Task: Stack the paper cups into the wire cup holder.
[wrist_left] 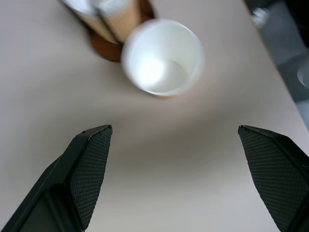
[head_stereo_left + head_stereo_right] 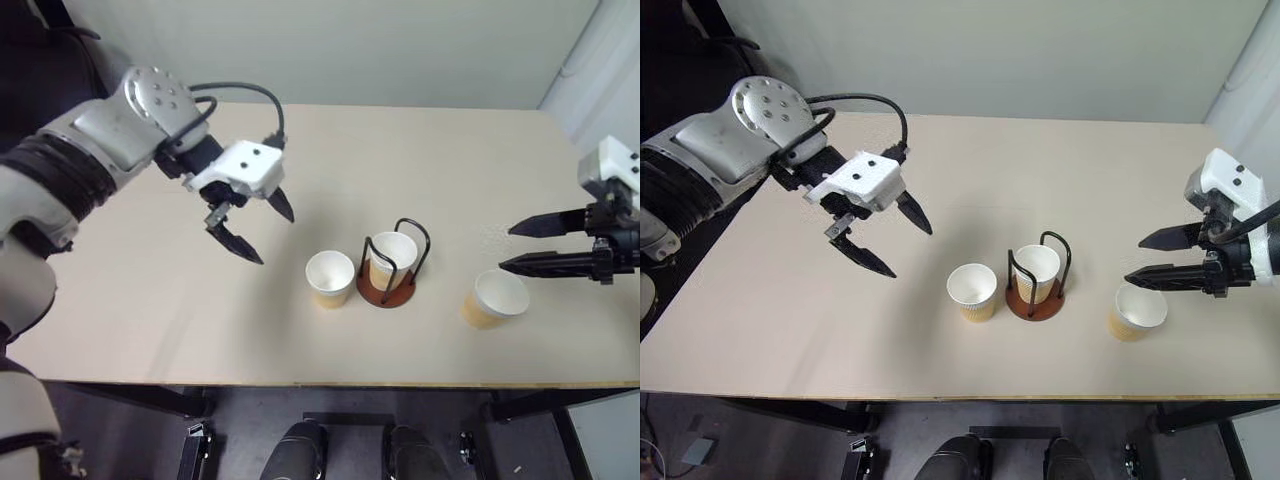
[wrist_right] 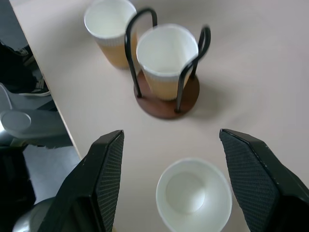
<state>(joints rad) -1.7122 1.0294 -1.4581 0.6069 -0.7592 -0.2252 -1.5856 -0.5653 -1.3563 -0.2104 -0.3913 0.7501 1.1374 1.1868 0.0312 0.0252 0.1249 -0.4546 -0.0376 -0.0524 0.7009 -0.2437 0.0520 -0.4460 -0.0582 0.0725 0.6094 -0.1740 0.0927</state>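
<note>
one paper cup (image 2: 393,257) upright in wire cup holder (image 2: 388,288), two cups (image 2: 330,278) (image 2: 496,298) flanking

I count three paper cups: one (image 2: 330,277) standing free on the table (image 2: 150,300), one (image 2: 392,258) seated inside the wire cup holder (image 2: 388,288), and one (image 2: 495,298) standing free on the other side. I see one holder, one table, two grippers.

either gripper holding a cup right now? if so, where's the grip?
Nothing held. Left gripper and right gripper both open and empty, above the table.
</note>
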